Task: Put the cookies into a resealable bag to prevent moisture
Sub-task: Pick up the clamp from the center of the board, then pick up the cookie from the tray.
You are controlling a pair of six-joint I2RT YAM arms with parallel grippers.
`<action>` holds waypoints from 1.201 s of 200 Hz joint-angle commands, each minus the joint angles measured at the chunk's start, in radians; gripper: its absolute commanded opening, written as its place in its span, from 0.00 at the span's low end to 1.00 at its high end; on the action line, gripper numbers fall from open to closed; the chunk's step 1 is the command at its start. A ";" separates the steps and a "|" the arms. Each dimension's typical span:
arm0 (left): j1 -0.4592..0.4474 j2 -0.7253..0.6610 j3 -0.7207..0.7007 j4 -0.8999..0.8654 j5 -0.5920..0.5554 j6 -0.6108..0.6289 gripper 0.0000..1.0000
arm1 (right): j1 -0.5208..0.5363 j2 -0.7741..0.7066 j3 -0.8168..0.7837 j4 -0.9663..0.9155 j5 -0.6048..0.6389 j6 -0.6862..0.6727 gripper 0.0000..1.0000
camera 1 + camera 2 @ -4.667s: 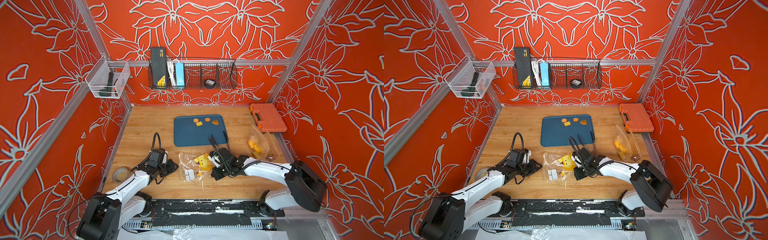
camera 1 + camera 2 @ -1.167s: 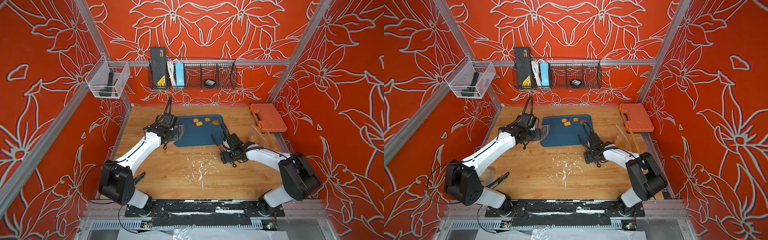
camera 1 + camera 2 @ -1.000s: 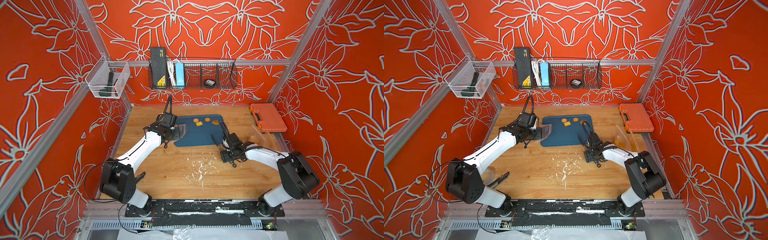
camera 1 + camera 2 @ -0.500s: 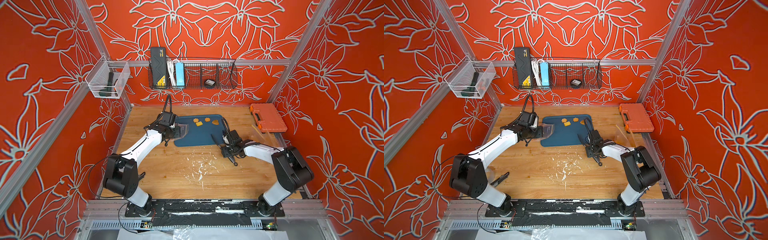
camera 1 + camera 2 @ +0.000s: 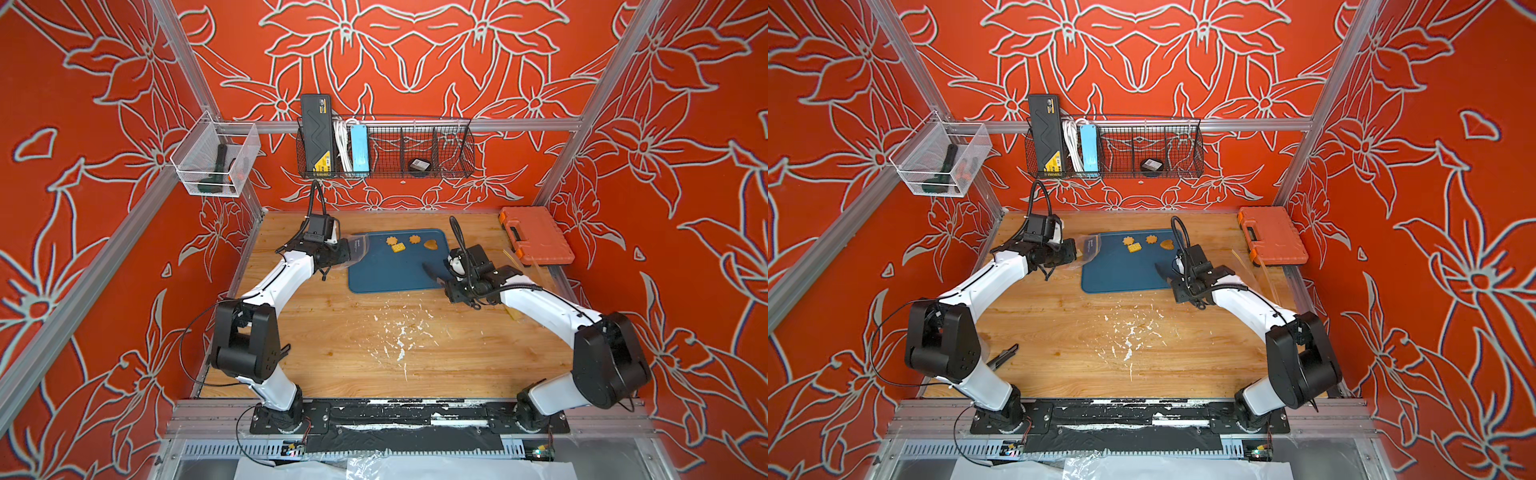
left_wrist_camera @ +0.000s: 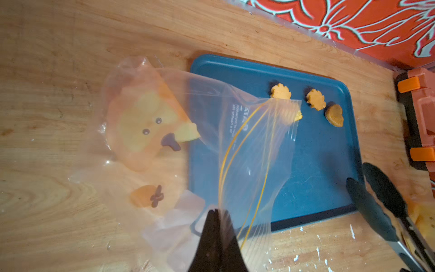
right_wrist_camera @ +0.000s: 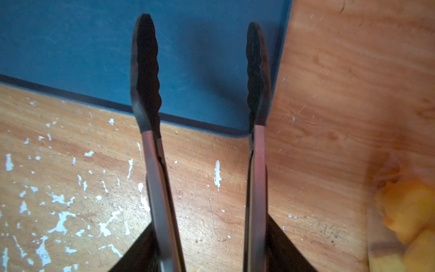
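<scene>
Several small golden cookies (image 5: 398, 248) (image 5: 1134, 247) (image 6: 316, 100) lie at the far end of the blue tray (image 5: 395, 278) (image 5: 1121, 278) (image 6: 317, 164). My left gripper (image 5: 345, 258) (image 5: 1074, 253) (image 6: 214, 212) is shut on the edge of the clear resealable bag (image 5: 357, 248) (image 5: 1089, 246) (image 6: 164, 131). The bag's mouth drapes over the tray's left edge and covers part of one cookie. My right gripper (image 5: 453, 286) (image 5: 1178, 286) (image 7: 209, 223) holds black-tipped tongs (image 7: 146, 70) (image 6: 376, 200) between its wide-open fingers. The tongs' tips stand apart, with nothing between them, over the tray's near right corner.
An orange case (image 5: 536, 241) lies at the back right. Another clear bag with yellow pieces (image 7: 412, 212) sits on the table right of the tongs. White flecks (image 5: 399, 332) dot the wood in front of the tray. A wire basket (image 5: 386, 153) hangs on the back wall.
The left arm carried the bag from the front middle to the tray's left edge. Over the last second the right arm brought the tongs closer to the tray's corner.
</scene>
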 commanded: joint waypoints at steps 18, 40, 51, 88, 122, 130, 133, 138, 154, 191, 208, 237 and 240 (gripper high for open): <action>0.012 -0.016 -0.063 0.076 0.079 -0.002 0.00 | -0.031 0.134 0.152 -0.098 -0.007 -0.024 0.61; 0.023 -0.018 -0.065 0.096 0.106 -0.010 0.00 | -0.047 0.235 0.246 -0.120 -0.009 -0.011 0.60; 0.032 -0.023 -0.070 0.107 0.119 -0.016 0.00 | -0.052 0.274 0.278 -0.113 -0.005 0.002 0.60; 0.058 -0.023 -0.079 0.119 0.137 -0.024 0.00 | -0.060 0.392 0.411 -0.147 0.008 0.021 0.60; 0.063 -0.019 -0.081 0.122 0.144 -0.021 0.00 | -0.064 0.471 0.506 -0.179 0.034 0.002 0.59; 0.063 -0.016 -0.081 0.122 0.148 -0.022 0.00 | -0.068 0.487 0.526 -0.188 0.032 -0.003 0.59; 0.063 -0.016 -0.081 0.122 0.150 -0.022 0.00 | -0.068 0.492 0.532 -0.190 0.033 -0.004 0.59; 0.063 -0.014 -0.081 0.123 0.152 -0.022 0.00 | -0.069 0.500 0.540 -0.192 0.035 -0.006 0.59; 0.063 -0.010 -0.079 0.124 0.158 -0.020 0.00 | -0.073 0.526 0.564 -0.203 0.035 -0.009 0.59; 0.063 0.001 -0.081 0.127 0.174 -0.020 0.00 | -0.078 0.553 0.594 -0.217 0.035 -0.024 0.53; 0.064 0.011 -0.078 0.127 0.188 -0.020 0.00 | -0.078 0.551 0.595 -0.221 0.035 -0.033 0.47; 0.063 0.018 -0.076 0.128 0.211 -0.016 0.00 | -0.078 0.500 0.551 -0.213 0.035 -0.032 0.43; 0.063 0.018 -0.076 0.130 0.213 -0.017 0.00 | -0.078 0.492 0.545 -0.214 0.034 -0.032 0.42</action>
